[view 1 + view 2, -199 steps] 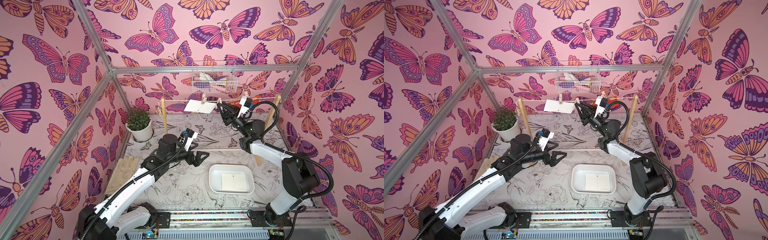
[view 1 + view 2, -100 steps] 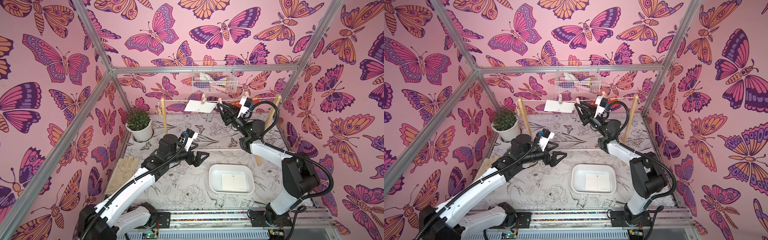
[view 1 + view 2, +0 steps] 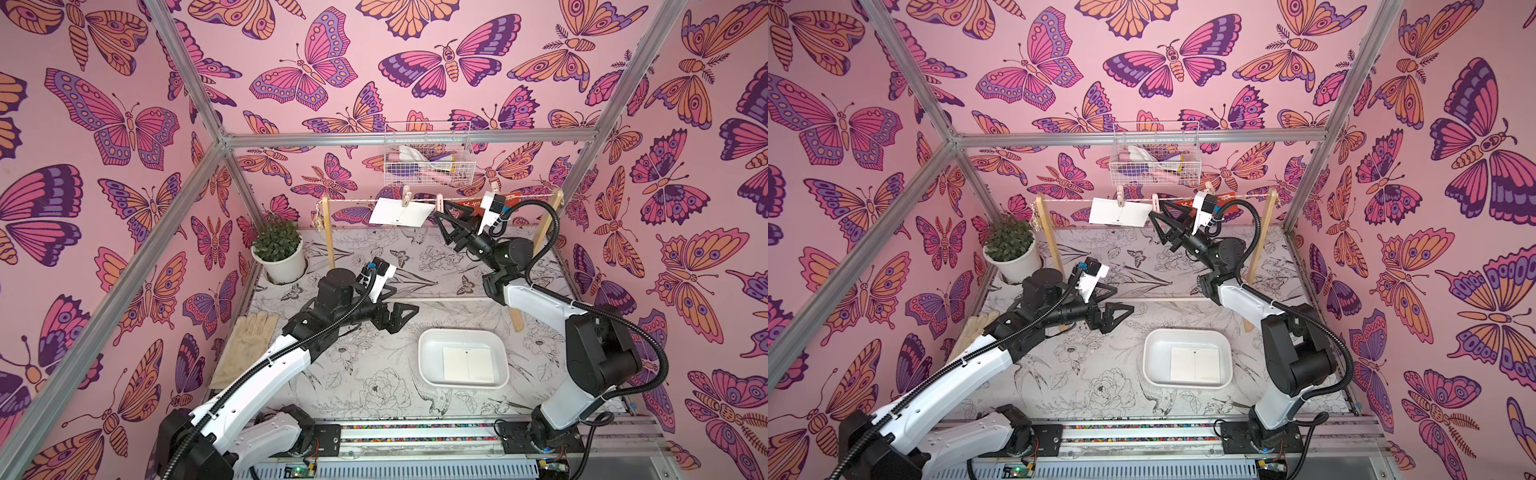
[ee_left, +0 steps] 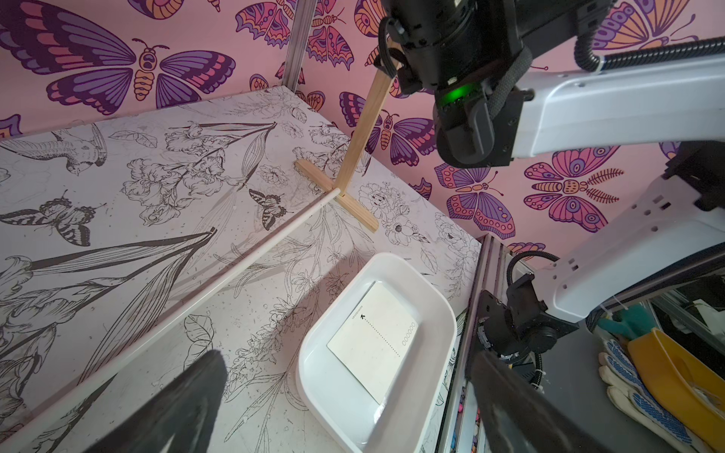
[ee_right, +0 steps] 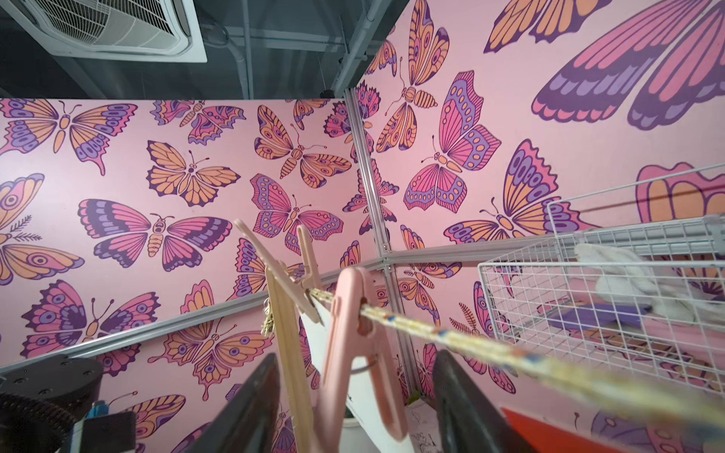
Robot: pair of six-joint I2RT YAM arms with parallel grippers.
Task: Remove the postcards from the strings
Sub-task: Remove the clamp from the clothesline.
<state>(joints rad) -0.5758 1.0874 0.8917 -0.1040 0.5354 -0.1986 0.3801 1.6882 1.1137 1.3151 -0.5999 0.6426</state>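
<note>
A pale twine string (image 3: 357, 200) (image 3: 1075, 200) (image 5: 451, 337) runs across the top of the wooden rack. A white postcard (image 3: 401, 212) (image 3: 1120, 214) (image 5: 367, 396) hangs from it by one pinkish clothespin, and a second is clipped on the string just right of the card. My right gripper (image 3: 444, 226) (image 3: 1158, 227) (image 5: 355, 364) is open, its jaws on either side of the right-hand clothespin (image 3: 439, 203) (image 5: 353, 313) with gaps on both sides. A red postcard (image 3: 473, 205) (image 5: 549, 431) hangs further right, partly hidden by the wrist camera. Another white postcard (image 3: 467, 363) (image 4: 376, 341) lies in the white tray (image 3: 428, 353). My left gripper (image 3: 401, 316) (image 4: 349, 364) hovers open and empty, left of the tray.
A potted plant (image 3: 278, 253) stands at the back left and a tan glove (image 3: 245, 349) lies by the left wall. A wire basket (image 3: 428, 162) hangs on the back wall above the string. A thin white dowel (image 4: 196, 298) joins the rack's feet along the table.
My right gripper's jaws have spread apart around the clothespin. The white postcard still hangs on the string. The left arm has not moved.
</note>
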